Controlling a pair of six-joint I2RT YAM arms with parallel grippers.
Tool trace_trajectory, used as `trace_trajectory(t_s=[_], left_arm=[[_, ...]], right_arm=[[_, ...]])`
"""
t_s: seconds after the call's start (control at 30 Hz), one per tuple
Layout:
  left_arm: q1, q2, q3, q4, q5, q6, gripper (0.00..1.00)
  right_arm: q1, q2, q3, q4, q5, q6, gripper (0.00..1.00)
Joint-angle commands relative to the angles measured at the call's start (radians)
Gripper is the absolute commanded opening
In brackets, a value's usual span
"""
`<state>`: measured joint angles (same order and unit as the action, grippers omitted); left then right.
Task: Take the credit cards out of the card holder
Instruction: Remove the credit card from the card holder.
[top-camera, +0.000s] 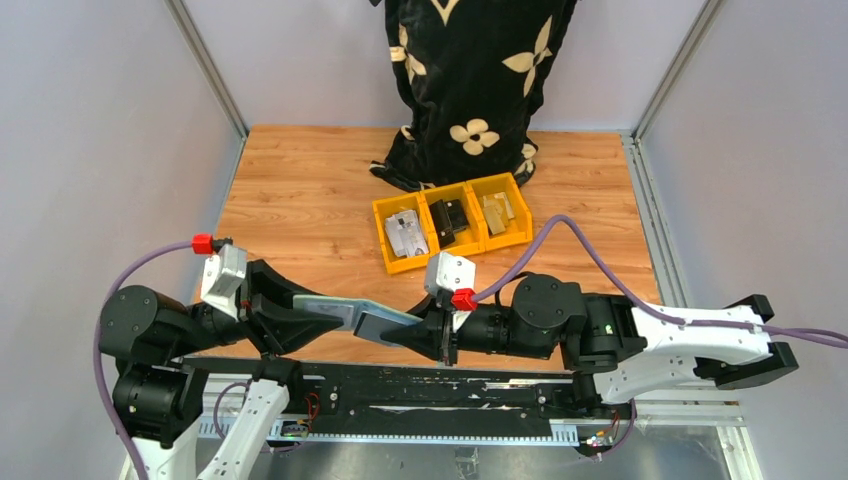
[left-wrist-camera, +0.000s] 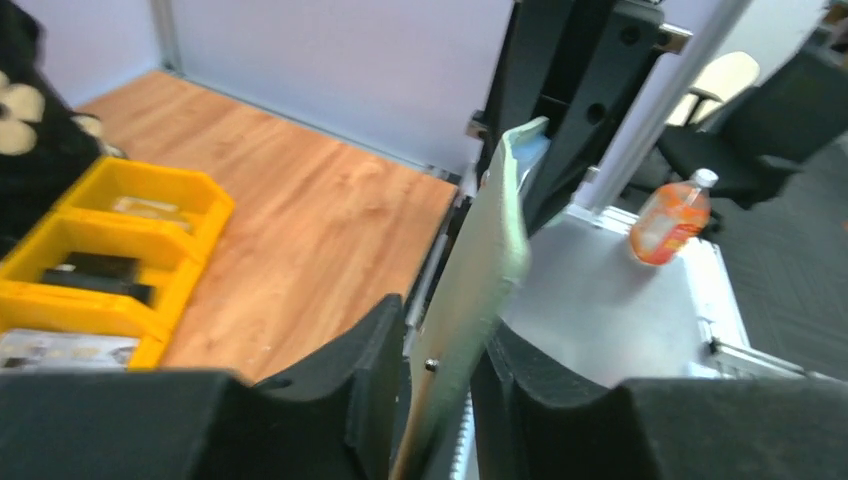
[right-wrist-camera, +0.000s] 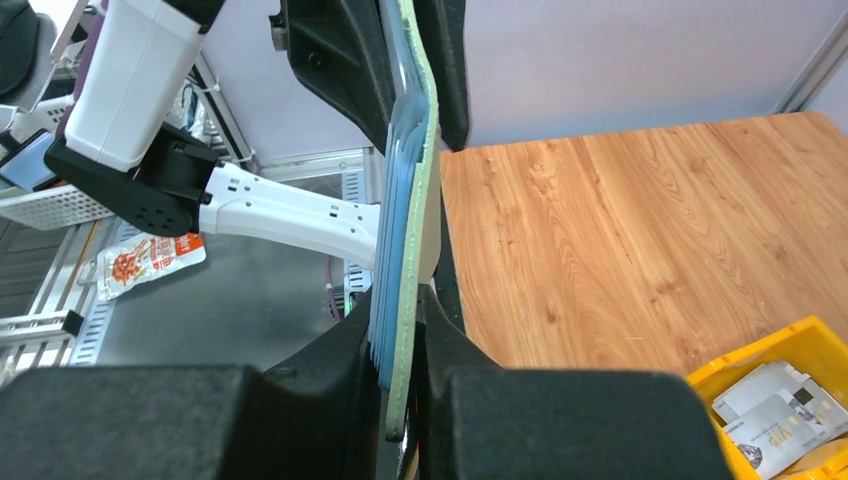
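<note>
The pale grey-green card holder (top-camera: 352, 316) hangs opened out in the air between my two grippers, over the table's near edge. My left gripper (top-camera: 305, 318) is closing on its left end; the left wrist view shows the holder (left-wrist-camera: 482, 270) edge-on between the fingers, gripper (left-wrist-camera: 440, 345). My right gripper (top-camera: 418, 335) is shut on its right end; the right wrist view shows the holder (right-wrist-camera: 418, 200) edge-on with blue layered edges (right-wrist-camera: 390, 260) on its inner side, gripper (right-wrist-camera: 400, 335). I cannot tell cards from slots there. Pale printed packaging lies in a yellow bin.
A yellow three-compartment bin (top-camera: 382, 215) stands mid-table, with pale printed packaging on the left, a black object (top-camera: 450, 216) in the middle and tan pieces on the right. Something in black floral cloth (top-camera: 470, 80) stands behind. An orange bottle (left-wrist-camera: 670, 215) is off the table.
</note>
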<state>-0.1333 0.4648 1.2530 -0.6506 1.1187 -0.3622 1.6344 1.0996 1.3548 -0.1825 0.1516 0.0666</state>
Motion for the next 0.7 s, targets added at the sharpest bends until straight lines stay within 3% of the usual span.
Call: trace_trajectory(t_s=[0.0, 0.23, 0.4, 0.5, 0.67], left_arm=[[-0.002, 0.022, -0.036, 0.136, 0.139, -0.171, 0.33], [-0.002, 0.026, -0.043, 0.191, 0.149, -0.261, 0.2], [-0.002, 0.038, -0.062, 0.17, 0.115, -0.294, 0.12], [-0.002, 0.074, -0.077, 0.104, 0.12, -0.279, 0.06], [-0.002, 0.128, -0.004, -0.139, 0.039, -0.044, 0.0]], right_arm=[[-0.045, -0.045, -0.038, 0.046, -0.149, 0.022, 0.0], [-0.163, -0.044, -0.065, 0.066, -0.353, 0.084, 0.03], [-0.331, 0.003, -0.066, 0.108, -0.535, 0.181, 0.38], [-0.455, 0.042, -0.063, 0.13, -0.669, 0.262, 0.51], [-0.561, 0.043, -0.058, 0.118, -0.697, 0.286, 0.71]])
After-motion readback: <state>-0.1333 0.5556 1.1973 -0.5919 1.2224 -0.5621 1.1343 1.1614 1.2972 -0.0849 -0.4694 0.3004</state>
